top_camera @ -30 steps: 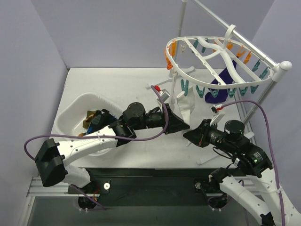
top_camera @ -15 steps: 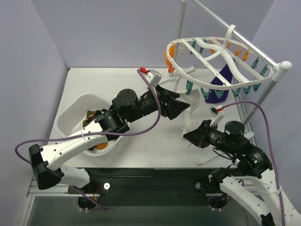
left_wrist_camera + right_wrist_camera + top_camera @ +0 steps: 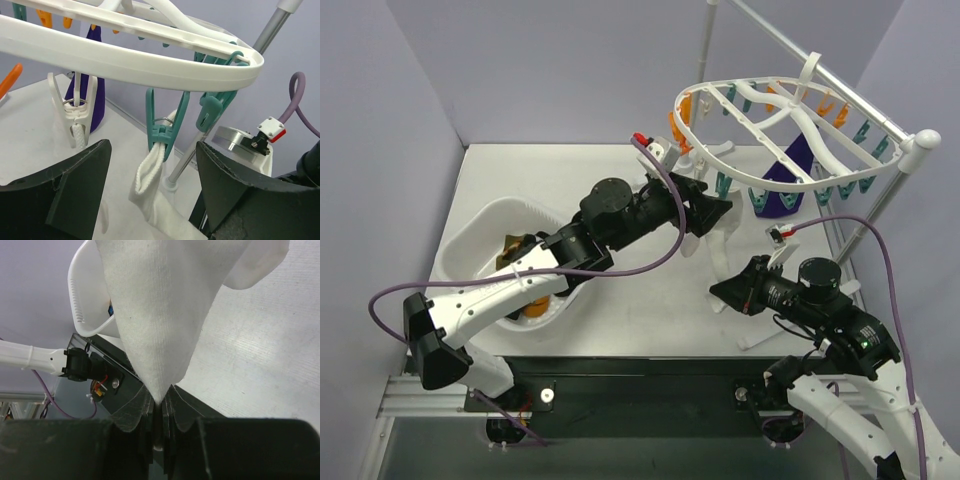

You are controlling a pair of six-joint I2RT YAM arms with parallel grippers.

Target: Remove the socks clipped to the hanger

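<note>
The white hanger (image 3: 810, 183) hangs at the back right, its ring (image 3: 125, 60) crossing the top of the left wrist view. A teal clip (image 3: 165, 131) holds the cuff of a white sock (image 3: 149, 182). My left gripper (image 3: 153, 145) is open, its jaws standing either side of that clip and cuff without touching them. The white sock (image 3: 720, 255) runs down to my right gripper (image 3: 718, 290), which is shut on its lower end (image 3: 159, 402). A dark purple sock (image 3: 782, 195) hangs further back, also seen behind a white clip (image 3: 77, 117).
A white tub (image 3: 470, 235) with several dark and orange socks (image 3: 520, 250) sits at the left, under the left arm. The hanger's metal stand and rail (image 3: 840, 85) rise at the right edge. Purple cables loop off both wrists.
My left gripper opened and rose from beside the right gripper up to the clip at the hanger's rim. The right gripper kept still, holding the sock.
</note>
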